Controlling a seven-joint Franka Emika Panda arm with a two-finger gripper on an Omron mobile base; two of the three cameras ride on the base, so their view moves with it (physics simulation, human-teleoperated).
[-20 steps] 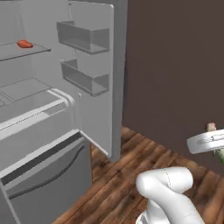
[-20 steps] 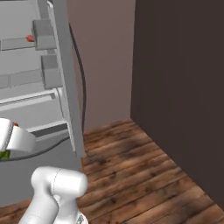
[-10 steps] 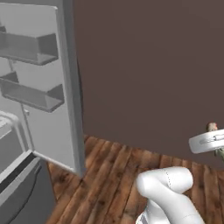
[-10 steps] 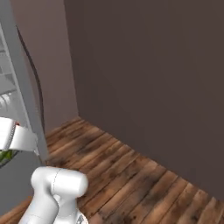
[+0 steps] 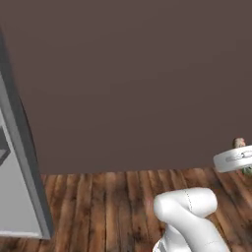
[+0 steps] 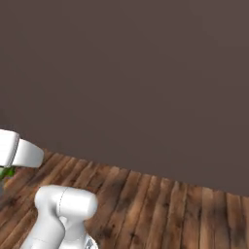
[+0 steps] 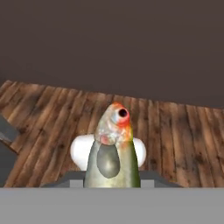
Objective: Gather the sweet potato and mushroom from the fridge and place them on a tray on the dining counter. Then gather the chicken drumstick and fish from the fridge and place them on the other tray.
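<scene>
Between my jaws I am carrying the fish [image 7: 113, 153], clenched low on its body where the flesh is thickest, its head with the red-ringed eye poking up toward the hand camera. I am judging it light but slick and a little yielding, with a rounded, tapering body that could squirm out nose-first if I squeeze near the head; the broad middle is the sound place to hold, and I am keeping the pinch there. My finger tips are showing on either side, against its flanks. A speck of the fish [image 5: 239, 143] is also peeking over my wrist at the right edge of the left base view.

Below it the wooden plank floor [image 7: 175, 131] is spreading out, dark and bare. Beyond that a plain brown wall [image 6: 146, 73] is closing off the far side. At the far left, the grey edge of the fridge door [image 5: 22, 162] is standing open.
</scene>
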